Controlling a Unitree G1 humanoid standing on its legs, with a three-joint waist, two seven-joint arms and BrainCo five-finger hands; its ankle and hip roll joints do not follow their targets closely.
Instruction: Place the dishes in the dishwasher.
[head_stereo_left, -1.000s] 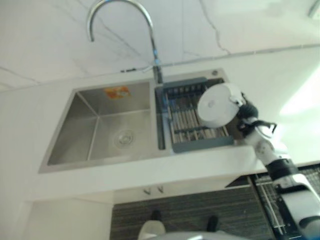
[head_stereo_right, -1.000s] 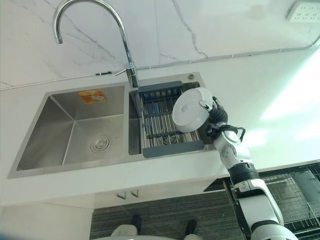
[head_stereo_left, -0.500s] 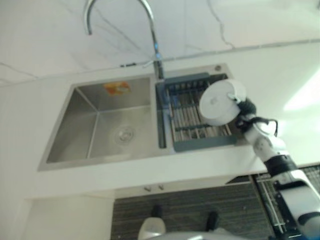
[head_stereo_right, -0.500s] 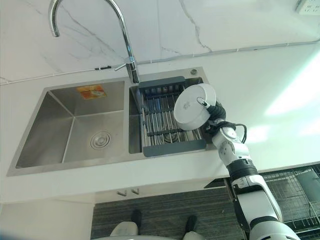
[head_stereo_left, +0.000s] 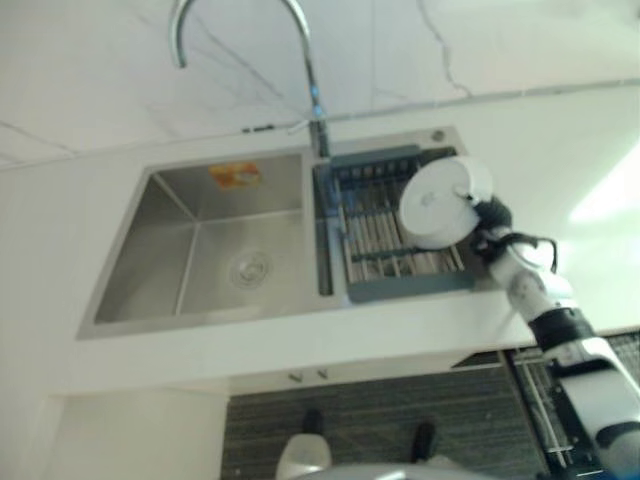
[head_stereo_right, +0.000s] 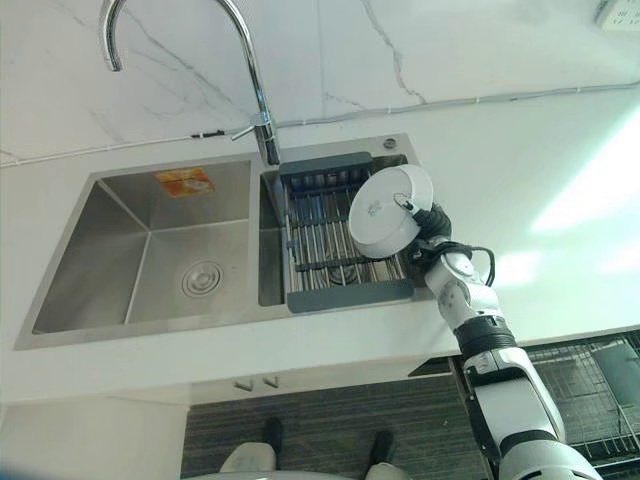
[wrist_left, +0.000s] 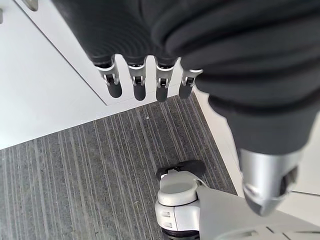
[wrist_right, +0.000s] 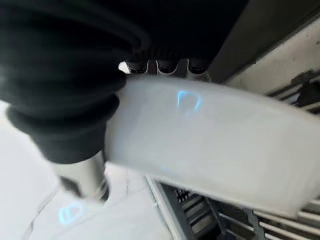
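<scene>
Carpet (wrist_left: 90, 165), grey and striped, lies nearest, below the left hand (wrist_left: 150, 45), which hangs beside a white cabinet front (wrist_left: 45, 85) with its fingers (wrist_left: 137, 85) straight and relaxed, holding nothing. At the lower right of the head views a dark wire rack (head_stereo_right: 590, 385) shows under the edge of the white countertop (head_stereo_right: 540, 180). Above it the right arm reaches up over the counter, and the right hand (head_stereo_right: 432, 222) is closing around a white round dish (head_stereo_right: 385, 213): its wrist view shows the fingers (wrist_right: 157, 66) behind the dish's far side and the thumb (wrist_right: 85, 175) on the near side. The dish rests tilted on edge, its underside turned toward the camera, over the right part of a grey dish-draining rack (head_stereo_right: 325, 240) that sits in the right basin of the steel sink (head_stereo_right: 150, 240). The left basin has a round drain (head_stereo_right: 202, 279) and an orange sticker (head_stereo_right: 183, 181) on its back wall. Behind the sink a tall curved tap (head_stereo_right: 250, 70) rises against the white marbled wall (head_stereo_right: 450, 40)
</scene>
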